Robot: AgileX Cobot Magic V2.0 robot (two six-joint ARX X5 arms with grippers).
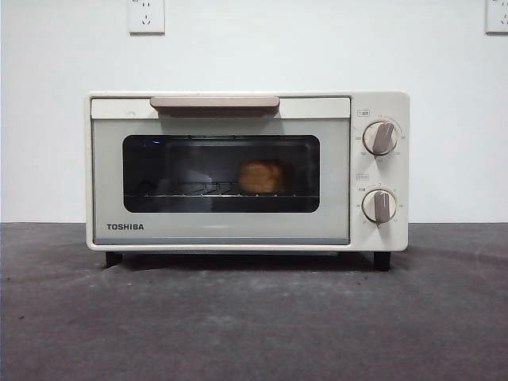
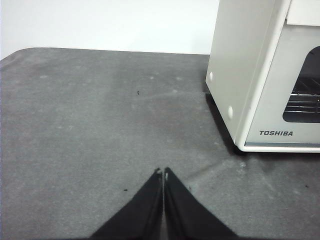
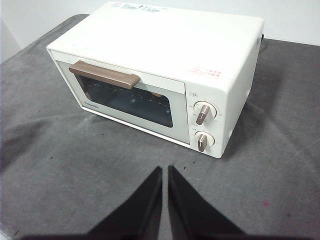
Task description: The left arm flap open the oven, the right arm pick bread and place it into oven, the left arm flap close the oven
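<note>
Oven point(image 1: 246, 171) mid-frame, door shut; bread point(image 1: 261, 177) inside on rack, centre-right of window. Left gripper point(image 2: 163, 172) and right gripper point(image 3: 165, 170) both closed, empty, well clear. Task looks done; arms shd wait.

Oven point(image 2: 260, 85) cut off by left wrist view's edge: only one side wall and door corner visible. Bread point(image 1: 262, 176) dim behind dark glass, outline soft. Dial markings around knobs point(image 1: 380, 137) too small to read. Sockets point(image 1: 146, 16) cropped by frame top.

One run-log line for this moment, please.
cream-white boxy oven: door shut | golden bun: inside on rack | left tool: shut, clear | right tool: shut, clear
</note>
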